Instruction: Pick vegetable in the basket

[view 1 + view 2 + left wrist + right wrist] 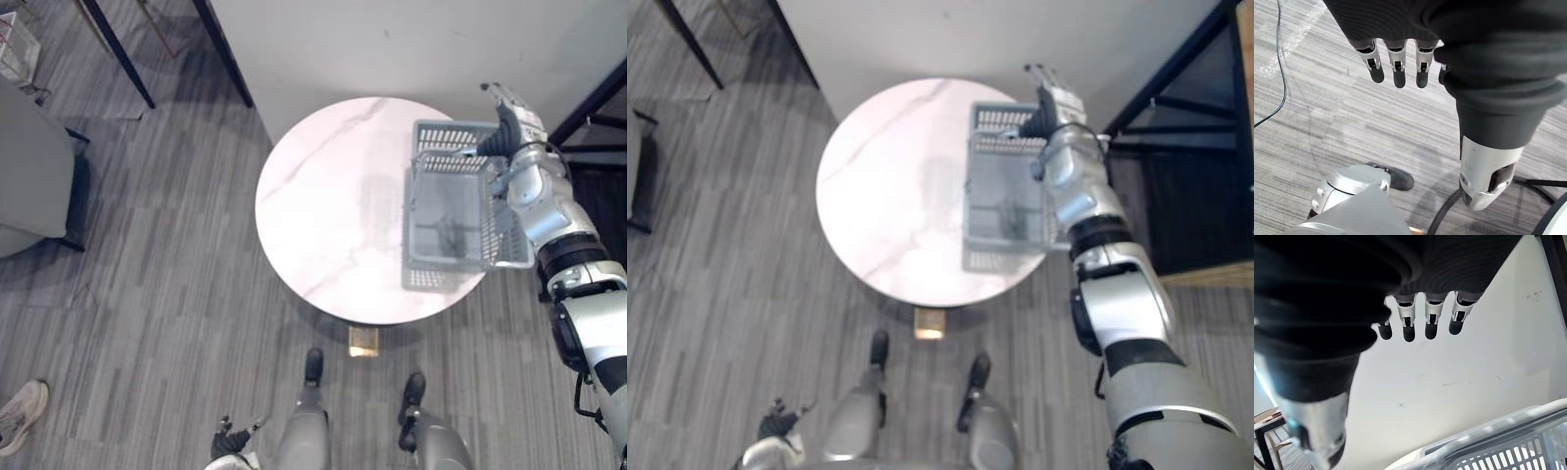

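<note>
The round white desk carries a grey basket at its 3 o'clock side. The right hand hovers over the basket's 1 o'clock corner with fingers straight and empty; the left hand hangs relaxed, also empty, beside the robot's legs. A dark shape on the basket's bottom may be the vegetable, I cannot tell; it is probably light and soft, best pinched gently around its middle.

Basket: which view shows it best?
Left eye view: nearly the whole basket, inside included, on the table's right side. Right eye view: the right robot hand and arm cover its right edge. Right wrist view catches a rim corner.
</note>
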Controlling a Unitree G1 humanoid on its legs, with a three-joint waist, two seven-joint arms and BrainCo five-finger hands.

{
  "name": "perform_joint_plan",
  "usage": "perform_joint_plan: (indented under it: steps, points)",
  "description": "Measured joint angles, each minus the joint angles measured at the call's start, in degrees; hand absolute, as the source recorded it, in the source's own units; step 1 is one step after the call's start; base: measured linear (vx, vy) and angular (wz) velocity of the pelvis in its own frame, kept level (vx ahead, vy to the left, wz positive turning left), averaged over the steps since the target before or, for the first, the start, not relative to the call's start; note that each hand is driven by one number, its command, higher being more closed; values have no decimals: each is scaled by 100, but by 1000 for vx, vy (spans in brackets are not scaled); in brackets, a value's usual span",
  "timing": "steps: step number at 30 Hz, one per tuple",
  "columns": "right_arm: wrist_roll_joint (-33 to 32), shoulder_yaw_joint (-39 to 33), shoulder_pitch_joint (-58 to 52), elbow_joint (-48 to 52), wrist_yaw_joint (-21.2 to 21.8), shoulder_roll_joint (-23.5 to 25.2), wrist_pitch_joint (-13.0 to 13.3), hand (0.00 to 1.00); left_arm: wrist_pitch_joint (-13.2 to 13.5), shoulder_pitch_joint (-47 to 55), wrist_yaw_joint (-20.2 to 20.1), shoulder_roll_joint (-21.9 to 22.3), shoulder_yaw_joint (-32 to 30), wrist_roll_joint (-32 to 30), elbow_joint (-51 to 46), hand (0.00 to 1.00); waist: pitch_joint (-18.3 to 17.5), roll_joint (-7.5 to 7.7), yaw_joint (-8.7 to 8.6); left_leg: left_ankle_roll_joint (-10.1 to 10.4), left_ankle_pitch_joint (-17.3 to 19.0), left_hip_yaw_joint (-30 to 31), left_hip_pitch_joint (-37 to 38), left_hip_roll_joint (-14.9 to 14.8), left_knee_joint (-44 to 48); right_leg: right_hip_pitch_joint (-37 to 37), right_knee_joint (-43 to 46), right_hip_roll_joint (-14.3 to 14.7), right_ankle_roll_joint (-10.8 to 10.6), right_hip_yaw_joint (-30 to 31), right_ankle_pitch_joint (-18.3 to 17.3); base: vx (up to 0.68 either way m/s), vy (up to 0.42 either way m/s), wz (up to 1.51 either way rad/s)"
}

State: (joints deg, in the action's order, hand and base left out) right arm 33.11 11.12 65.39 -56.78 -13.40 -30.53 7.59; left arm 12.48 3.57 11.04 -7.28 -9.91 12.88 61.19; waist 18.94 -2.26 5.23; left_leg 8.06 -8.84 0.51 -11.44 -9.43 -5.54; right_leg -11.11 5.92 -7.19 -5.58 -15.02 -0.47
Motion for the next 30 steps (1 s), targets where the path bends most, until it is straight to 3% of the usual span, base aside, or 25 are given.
perform_joint_plan:
  steps: [11, 30]
  points:
    - [-209, -188, 191, -290, -75, -256, -116, 0, 79, -166, 54, -5, 200, 40, -79, 0, 116, -186, -10, -6, -89, 25, -385, -13, -36, -471, 234, -13, 26, 26, -20, -28, 1, 1]
    - [-159, -43, 113, -378, -108, -263, -113, 0, 127, -247, 231, 0, 509, 40, -76, 0, 209, -279, 5, -16, -138, 79, -557, -5, -36, -703, 355, -20, 28, 105, -24, 10, -1, 0]
